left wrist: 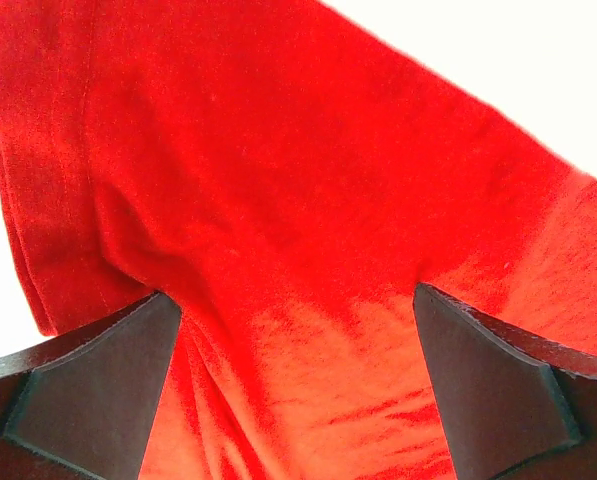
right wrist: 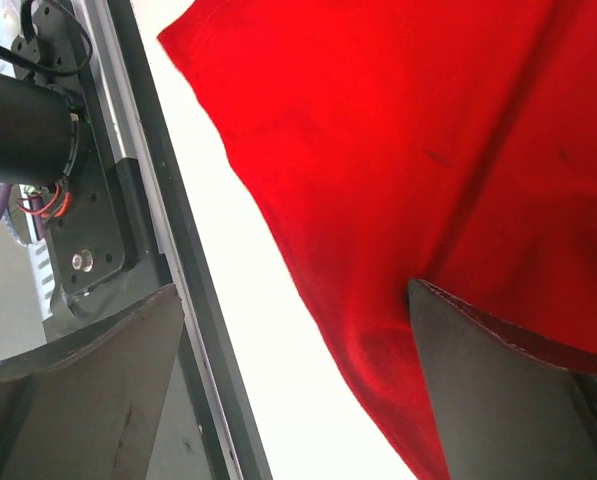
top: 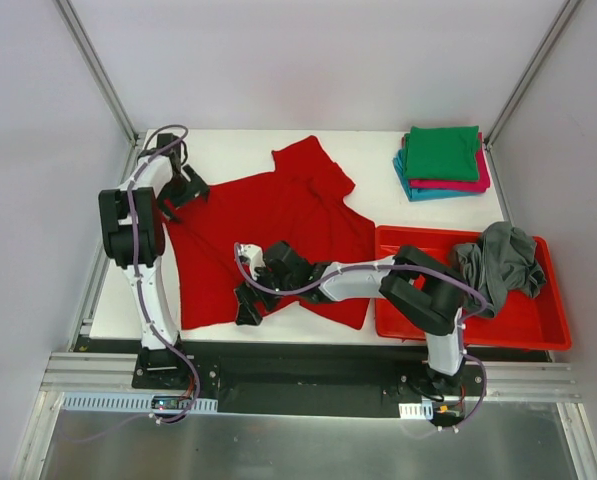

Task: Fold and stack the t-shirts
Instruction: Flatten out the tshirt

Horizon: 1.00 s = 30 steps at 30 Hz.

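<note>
Nearest, at the front edge of the white table (top: 228, 150), the right gripper (top: 246, 302) is held over the hem of the red t-shirt (top: 278, 225), jaws spread wide and nothing grasped. The shirt is laid out, rumpled, across the table's middle. A dark grey t-shirt (top: 500, 262) is heaped in the red tray (top: 538, 325). Farther back, the left gripper (top: 185, 190) is likewise parted over a corner of the shirt's bottom hem. At the far right, the green t-shirt (top: 443, 152), magenta t-shirt (top: 478, 181) and teal t-shirt (top: 418, 191) are stacked.

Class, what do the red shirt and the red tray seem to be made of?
Red shirt: soft matte knit cloth, probably cotton; it wrinkles and shows a stitched hem. Red tray: likely plastic, smooth with a slight sheen; it keeps a rigid raised rim.
</note>
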Each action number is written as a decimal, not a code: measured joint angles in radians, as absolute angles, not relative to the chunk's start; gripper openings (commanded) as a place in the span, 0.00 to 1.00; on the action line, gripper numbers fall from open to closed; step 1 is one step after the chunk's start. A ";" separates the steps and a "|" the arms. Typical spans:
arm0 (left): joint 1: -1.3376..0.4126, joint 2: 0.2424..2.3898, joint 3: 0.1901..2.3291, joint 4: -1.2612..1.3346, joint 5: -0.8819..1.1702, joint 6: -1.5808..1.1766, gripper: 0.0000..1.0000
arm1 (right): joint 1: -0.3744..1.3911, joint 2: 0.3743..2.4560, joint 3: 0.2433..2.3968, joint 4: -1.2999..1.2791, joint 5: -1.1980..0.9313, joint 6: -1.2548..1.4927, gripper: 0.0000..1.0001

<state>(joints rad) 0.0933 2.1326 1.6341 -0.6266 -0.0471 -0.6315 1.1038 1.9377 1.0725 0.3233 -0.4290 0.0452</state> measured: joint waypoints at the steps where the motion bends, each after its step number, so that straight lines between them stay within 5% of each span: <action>1: 0.093 2.167 1.689 -0.657 -0.046 -0.624 0.99 | 1.103 1.942 1.074 0.329 -0.434 0.050 0.96; 9: 0.099 2.370 2.041 -0.815 -0.003 -0.538 0.99 | 1.099 2.096 1.250 0.383 -0.522 0.102 0.96; 19: 0.113 2.378 2.116 -0.813 -0.042 -0.452 0.99 | 1.097 2.332 1.600 0.360 -0.560 0.196 0.96; 24: 0.113 2.230 2.077 -0.826 -0.064 -0.455 0.99 | 1.098 2.291 1.546 0.352 -0.530 0.219 0.96; 30: 0.113 1.877 1.837 -0.822 -0.060 -0.528 0.99 | 1.105 1.992 1.238 0.284 -0.430 0.234 0.96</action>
